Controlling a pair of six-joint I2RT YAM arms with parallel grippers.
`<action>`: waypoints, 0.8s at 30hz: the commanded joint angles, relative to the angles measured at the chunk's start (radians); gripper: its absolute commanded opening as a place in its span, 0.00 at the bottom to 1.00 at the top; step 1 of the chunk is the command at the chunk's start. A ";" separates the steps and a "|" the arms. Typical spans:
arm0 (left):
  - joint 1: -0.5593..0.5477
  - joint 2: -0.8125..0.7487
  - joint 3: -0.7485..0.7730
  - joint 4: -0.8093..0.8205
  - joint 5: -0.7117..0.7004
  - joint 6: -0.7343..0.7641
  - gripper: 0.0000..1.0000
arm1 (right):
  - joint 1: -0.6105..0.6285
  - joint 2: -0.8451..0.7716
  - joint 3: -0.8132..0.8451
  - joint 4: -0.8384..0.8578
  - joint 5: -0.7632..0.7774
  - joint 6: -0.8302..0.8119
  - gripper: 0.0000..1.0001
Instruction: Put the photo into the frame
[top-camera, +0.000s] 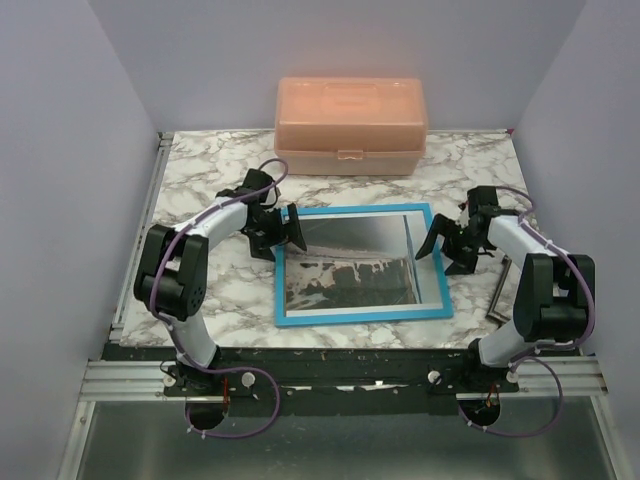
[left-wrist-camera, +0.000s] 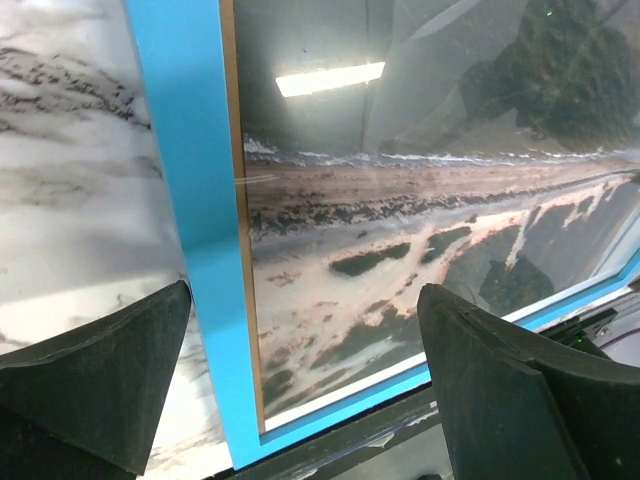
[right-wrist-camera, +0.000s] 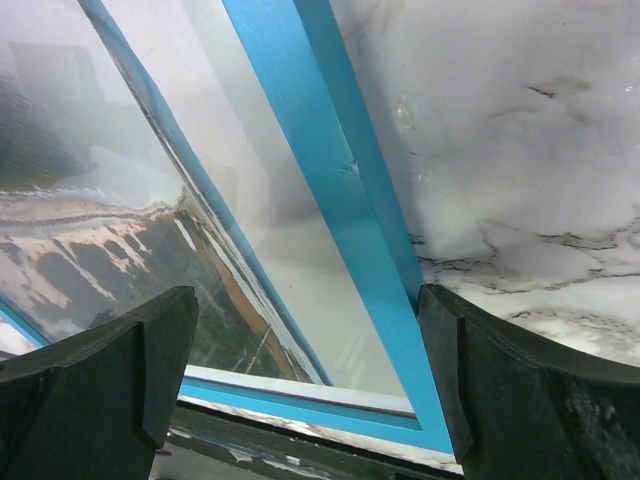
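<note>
The frame (top-camera: 360, 316) lies flat in the middle of the marble table with its bright blue rim up. The photo (top-camera: 345, 265), grey-dark scenery with pale streaks, lies within the frame's opening, slightly askew; a pale strip of the opening shows along its right side. My left gripper (top-camera: 290, 232) hovers open over the frame's left rim (left-wrist-camera: 190, 200), with the photo (left-wrist-camera: 400, 250) between its fingers' span and nothing held. My right gripper (top-camera: 440, 245) stands open over the frame's right rim (right-wrist-camera: 330, 180), about midway along it, with the photo (right-wrist-camera: 90, 240) to its left.
A peach plastic box (top-camera: 350, 125) with a lid stands at the back of the table. A thin dark strip (top-camera: 497, 292) lies by the right arm near the table's right edge. Grey walls close in both sides.
</note>
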 joint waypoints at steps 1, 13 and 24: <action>0.032 -0.123 -0.007 -0.010 -0.064 -0.031 0.99 | 0.015 -0.060 0.044 -0.013 0.047 0.035 1.00; 0.172 -0.516 -0.082 0.124 -0.119 0.008 0.99 | 0.014 -0.365 -0.056 0.337 0.152 0.028 1.00; 0.189 -1.070 -0.690 0.861 -0.430 0.140 0.98 | 0.014 -0.587 -0.477 0.898 0.362 -0.011 1.00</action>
